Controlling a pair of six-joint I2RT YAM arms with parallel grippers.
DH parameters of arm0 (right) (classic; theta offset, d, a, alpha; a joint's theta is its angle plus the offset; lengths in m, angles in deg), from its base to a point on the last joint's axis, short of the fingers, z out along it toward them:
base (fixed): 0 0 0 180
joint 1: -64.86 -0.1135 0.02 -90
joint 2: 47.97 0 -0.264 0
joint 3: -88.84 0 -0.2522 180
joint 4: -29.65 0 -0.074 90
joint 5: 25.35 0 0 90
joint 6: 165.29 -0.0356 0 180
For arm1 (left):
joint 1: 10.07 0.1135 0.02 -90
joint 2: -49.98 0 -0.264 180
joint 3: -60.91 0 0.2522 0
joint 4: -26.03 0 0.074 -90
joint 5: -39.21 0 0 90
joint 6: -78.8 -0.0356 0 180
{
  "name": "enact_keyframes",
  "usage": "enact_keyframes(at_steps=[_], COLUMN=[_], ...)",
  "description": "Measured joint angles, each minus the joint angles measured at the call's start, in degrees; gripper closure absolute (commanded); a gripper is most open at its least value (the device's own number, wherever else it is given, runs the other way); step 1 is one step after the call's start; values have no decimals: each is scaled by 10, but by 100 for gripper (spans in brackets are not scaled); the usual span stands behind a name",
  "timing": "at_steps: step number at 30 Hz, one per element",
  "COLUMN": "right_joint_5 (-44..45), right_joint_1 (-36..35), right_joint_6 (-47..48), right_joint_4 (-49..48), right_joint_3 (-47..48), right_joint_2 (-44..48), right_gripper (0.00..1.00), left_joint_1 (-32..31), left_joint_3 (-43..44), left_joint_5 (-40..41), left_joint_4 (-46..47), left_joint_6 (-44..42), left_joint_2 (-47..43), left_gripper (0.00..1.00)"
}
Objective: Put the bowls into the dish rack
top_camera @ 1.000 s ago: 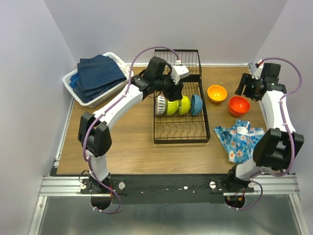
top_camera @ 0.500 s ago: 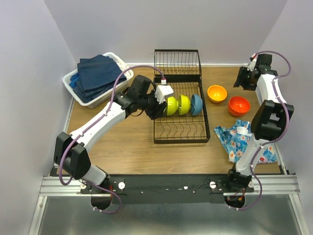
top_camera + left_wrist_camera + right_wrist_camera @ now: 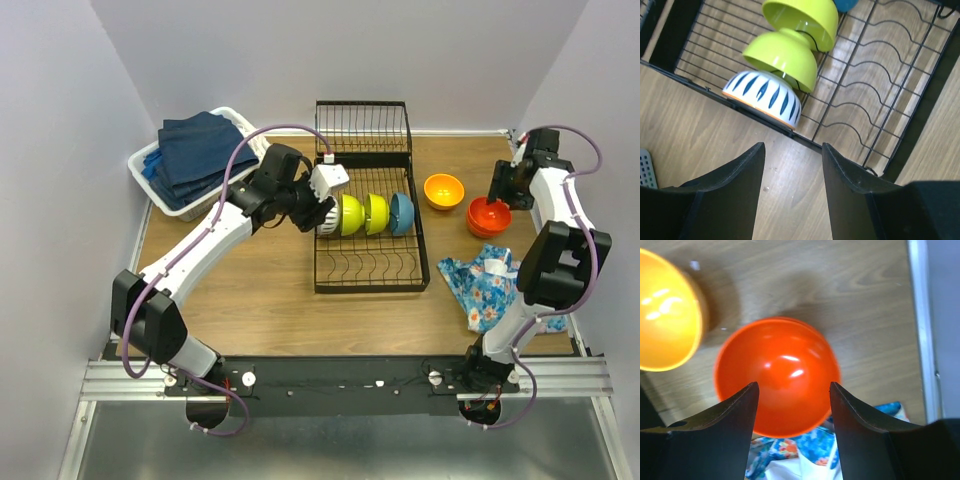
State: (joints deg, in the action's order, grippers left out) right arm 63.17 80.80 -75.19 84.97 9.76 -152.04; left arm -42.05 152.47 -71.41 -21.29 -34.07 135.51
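Four bowls (image 3: 375,212) stood in the dish rack (image 3: 370,272), the left gripper (image 3: 792,147) open and empty just outside it. Over the red-orange bowl (image 3: 777,372) on the table (image 3: 850,290) hung the right gripper (image 3: 792,387), jaws apart; a pinch on that glossy wall could slip and skid it away.
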Motion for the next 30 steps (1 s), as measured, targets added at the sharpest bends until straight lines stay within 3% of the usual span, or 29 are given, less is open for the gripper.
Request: enact_keyframes(at_steps=[5,15,30], right_joint_5=[15,18,-10], right_joint_1=[28,42,72], right_joint_6=[0,-4,-31], right_joint_4=[0,1,-5], right_joint_3=[-16,-32,-32], right_joint_2=[3,2,-23], right_gripper=[33,46,55], left_joint_1=[0,0,0], left_joint_3=[14,6,0], left_joint_5=[-9,-22,-32], left_joint_4=[5,7,9], left_joint_6=[11,26,35], left_joint_2=[6,6,5], left_gripper=[43,43,43])
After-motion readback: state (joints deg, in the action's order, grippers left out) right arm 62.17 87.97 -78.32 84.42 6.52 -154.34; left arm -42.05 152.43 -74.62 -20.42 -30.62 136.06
